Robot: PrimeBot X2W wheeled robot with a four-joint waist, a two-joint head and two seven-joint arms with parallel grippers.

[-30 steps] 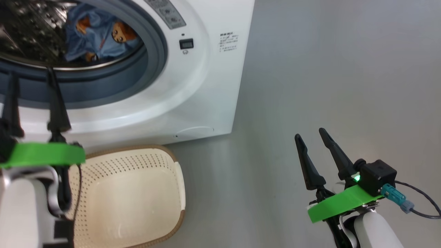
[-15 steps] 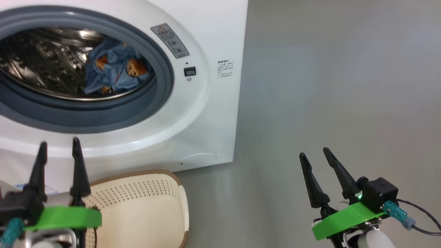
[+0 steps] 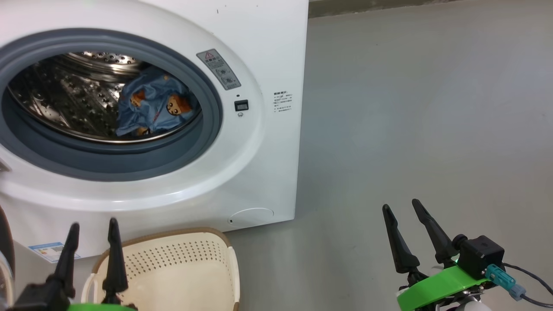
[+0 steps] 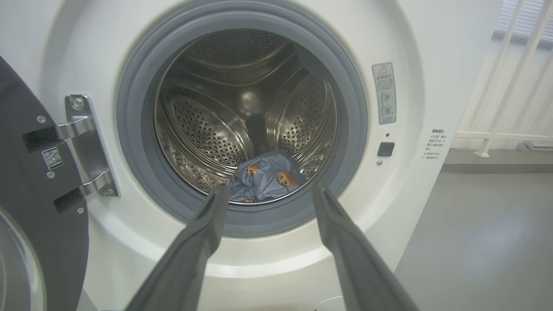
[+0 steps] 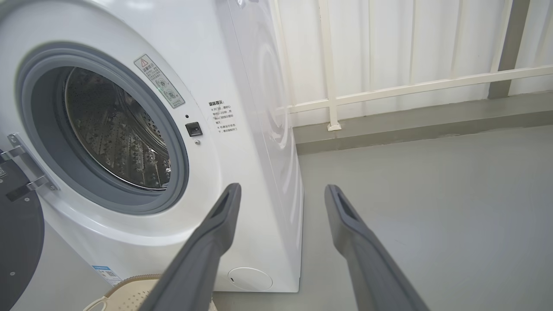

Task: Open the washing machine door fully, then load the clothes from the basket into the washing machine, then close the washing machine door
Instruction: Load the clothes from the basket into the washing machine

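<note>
Clothes [image 3: 151, 110] lie inside the washing machine [image 3: 268, 142]; basket [image 3: 181, 252] empty. Washing machine door [image 4: 26, 181] hangs open at nine o'clock of the nearer left gripper [image 3: 93, 224]. Left gripper and right gripper [image 3: 400, 204]: fingers spread, holding nothing.

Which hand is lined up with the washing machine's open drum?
The left hand: its wrist view looks straight into the drum holding the blue clothes. The right hand points past the washing machine's corner toward the floor.
</note>
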